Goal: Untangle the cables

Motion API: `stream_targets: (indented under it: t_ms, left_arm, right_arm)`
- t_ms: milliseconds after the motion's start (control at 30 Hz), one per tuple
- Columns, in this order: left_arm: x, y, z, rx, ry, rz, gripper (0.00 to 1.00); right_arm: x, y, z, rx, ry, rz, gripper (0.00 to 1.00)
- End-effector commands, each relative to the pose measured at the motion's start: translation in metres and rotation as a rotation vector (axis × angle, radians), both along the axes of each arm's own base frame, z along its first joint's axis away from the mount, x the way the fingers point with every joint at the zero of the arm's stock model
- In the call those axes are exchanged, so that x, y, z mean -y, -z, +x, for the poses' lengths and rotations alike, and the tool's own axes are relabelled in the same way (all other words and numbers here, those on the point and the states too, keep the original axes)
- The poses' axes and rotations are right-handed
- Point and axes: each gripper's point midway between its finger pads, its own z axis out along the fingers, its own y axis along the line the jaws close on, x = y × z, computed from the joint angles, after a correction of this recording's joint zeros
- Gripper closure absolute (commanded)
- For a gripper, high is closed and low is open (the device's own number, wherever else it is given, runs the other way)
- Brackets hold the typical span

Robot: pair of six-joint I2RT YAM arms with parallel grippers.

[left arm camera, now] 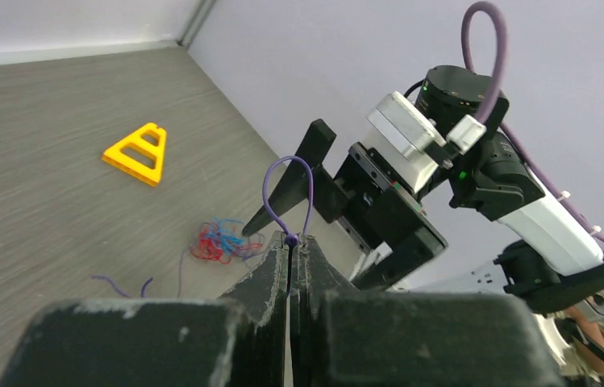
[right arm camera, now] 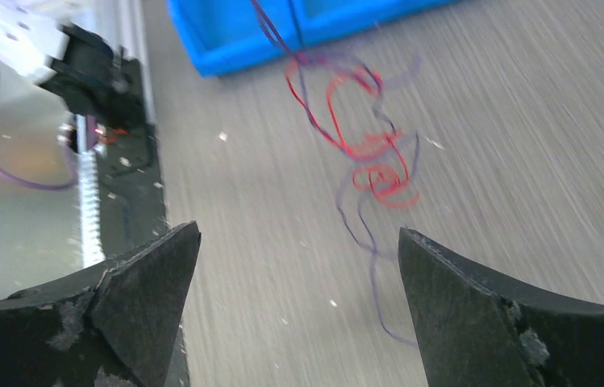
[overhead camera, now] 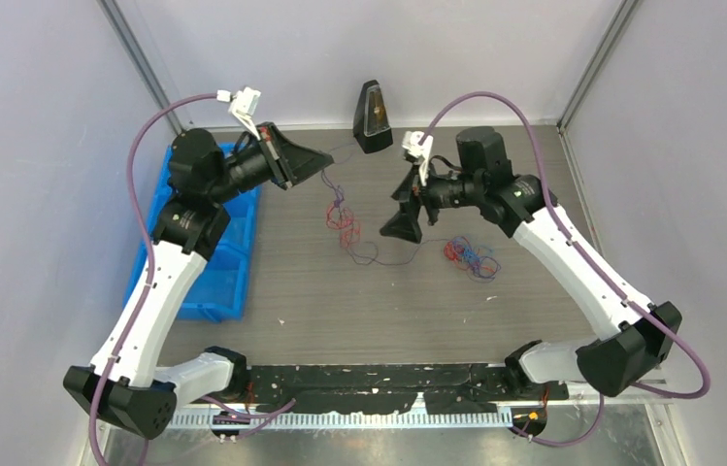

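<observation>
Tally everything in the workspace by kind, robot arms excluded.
Cable tangles: 2, the red-purple tangle and the red-blue tangle
Blue bin: 1
Yellow triangle: 1
Black wedge-shaped object: 1
Total: 5

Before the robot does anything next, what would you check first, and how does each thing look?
1. Left gripper shut on the purple wire: ok.
2. Right gripper open and empty: ok.
3. Red and purple tangle undone: not ok, its strands are looped together.
4. Tangle separate from the red and blue bundle: not ok, a purple strand runs between them.
</observation>
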Motion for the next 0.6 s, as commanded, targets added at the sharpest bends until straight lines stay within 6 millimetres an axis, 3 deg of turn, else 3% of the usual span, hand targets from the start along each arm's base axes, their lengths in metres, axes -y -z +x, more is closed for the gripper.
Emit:
stream_targets:
  t_ms: [0, 300, 333, 400, 433, 467, 500, 533, 567]
  left_arm:
    - [0.017, -0.022, -0.01, 0.053, 0.071, -0.053, 1.0]
    - [0.033, -0.015, -0.009, -0.031, 0.116, -0.09, 1.0]
    - [0.034, -0.014, -0.01, -0.036, 0.12, -0.09, 1.0]
    - [0.034, -0.013, -0.011, -0.042, 0.117, -0.092, 1.0]
    - [0.033, -0.012, -0.011, -0.043, 0.112, -0.087, 1.0]
    - [0.031, -0.01, -0.009, -0.043, 0.1, -0.079, 1.0]
    - [0.028, -0.009, -0.007, -0.043, 0.085, -0.074, 1.0]
    - [0.024, -0.009, -0.003, -0.04, 0.069, -0.072, 0.94]
    - [0.018, -0.009, 0.001, -0.034, 0.052, -0.068, 0.8]
  right_arm:
    - [-0.042, -0.028, -0.007, -0.038, -0.04, 0.116, 0.02]
    - [-0.102, -0.034, 0.002, -0.015, -0.052, 0.192, 0.03]
    - [-0.105, -0.03, 0.007, -0.02, -0.045, 0.185, 0.12]
    - [-0.11, -0.032, 0.009, -0.015, -0.055, 0.194, 0.39]
    - [-0.112, -0.034, 0.009, -0.012, -0.067, 0.201, 0.69]
    - [-0.113, -0.036, 0.006, -0.033, -0.079, 0.211, 0.82]
    - [-0.113, -0.037, 0.003, -0.035, -0.086, 0.216, 0.91]
    - [-0.113, -0.038, -0.001, -0.044, -0.102, 0.222, 0.93]
    - [-0.11, -0.041, -0.005, -0.045, -0.111, 0.229, 0.94]
